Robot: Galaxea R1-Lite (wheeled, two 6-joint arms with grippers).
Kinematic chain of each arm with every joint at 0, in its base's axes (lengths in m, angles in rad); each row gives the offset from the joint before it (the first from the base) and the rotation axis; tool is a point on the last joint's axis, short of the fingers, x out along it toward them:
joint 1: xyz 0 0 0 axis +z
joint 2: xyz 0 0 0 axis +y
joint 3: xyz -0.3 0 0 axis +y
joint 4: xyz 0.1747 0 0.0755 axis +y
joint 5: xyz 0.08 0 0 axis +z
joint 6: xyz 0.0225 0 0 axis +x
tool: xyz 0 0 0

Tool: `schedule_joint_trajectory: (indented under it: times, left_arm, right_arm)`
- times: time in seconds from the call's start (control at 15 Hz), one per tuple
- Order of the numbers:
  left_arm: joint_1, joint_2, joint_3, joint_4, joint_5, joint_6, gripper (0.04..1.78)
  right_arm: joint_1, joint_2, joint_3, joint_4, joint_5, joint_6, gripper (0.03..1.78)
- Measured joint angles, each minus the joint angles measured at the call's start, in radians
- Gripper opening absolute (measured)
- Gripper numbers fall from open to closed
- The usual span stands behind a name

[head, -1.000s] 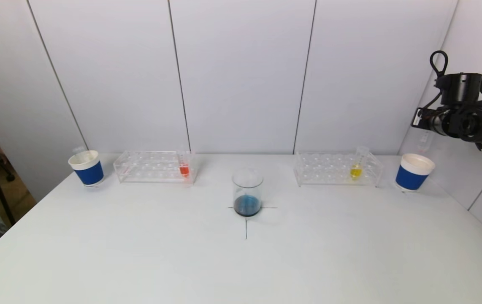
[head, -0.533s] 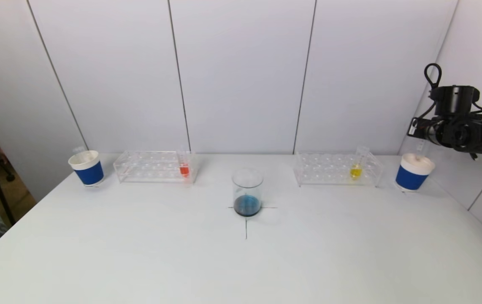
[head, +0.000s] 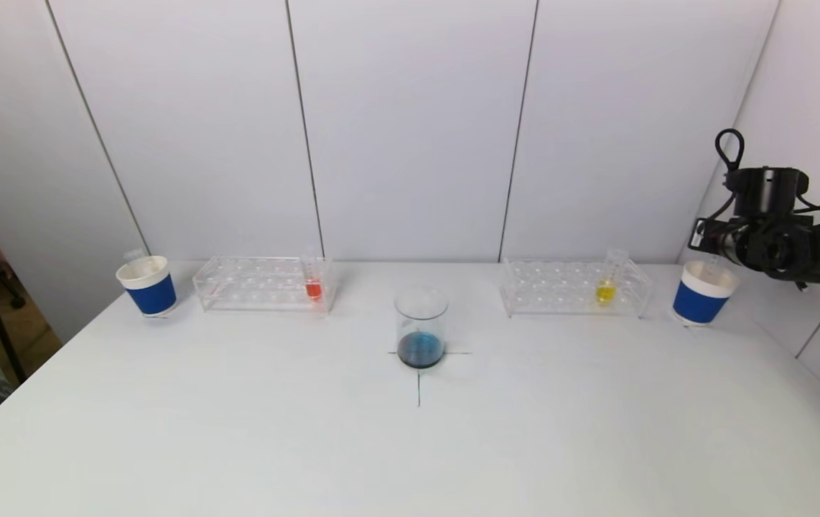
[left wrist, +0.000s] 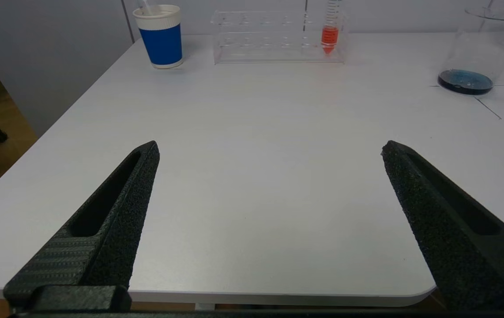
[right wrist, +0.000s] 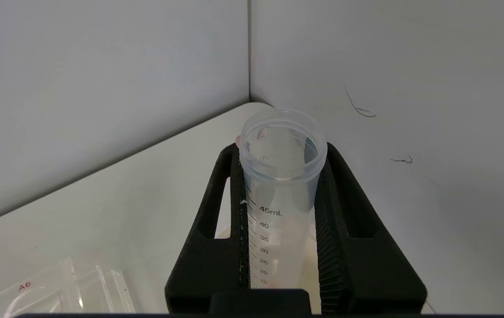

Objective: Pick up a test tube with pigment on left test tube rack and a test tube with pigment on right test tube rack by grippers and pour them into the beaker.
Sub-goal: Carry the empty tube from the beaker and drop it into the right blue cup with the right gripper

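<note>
Right wrist view: empty test tube (right wrist: 278, 194) clamped upright in right gripper (right wrist: 280, 176), lower end inside blue paper cup (head: 702, 293) at table's (head: 238, 431) right end. Left gripper (left wrist: 269, 150) w/ fingers spread wide, holding nothing, near table edge. Beaker (head: 421, 327) at center w/ dark blue liquid.

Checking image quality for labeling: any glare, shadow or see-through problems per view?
Head view: even, soft light, only a faint shadow beside the beaker; the clear right rack nearly blends into the table. Left wrist view: sharp, no glare. Right wrist view: the empty test tube is translucent, its scale readable.
</note>
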Motion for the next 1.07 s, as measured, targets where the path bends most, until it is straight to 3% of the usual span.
schedule_joint_trajectory:
  times: [0.33, 1.07]
  left_arm:
    - [0.000, 0.000, 0.000, 0.000, 0.000, 0.000, 1.76]
    - [0.000, 0.000, 0.000, 0.000, 0.000, 0.000, 1.76]
  right_arm:
    - [0.002, -0.008, 0.064, -0.036, 0.000, 0.001, 0.48]
    - [0.002, -0.020, 0.081, -0.036, -0.001, 0.005, 0.48]
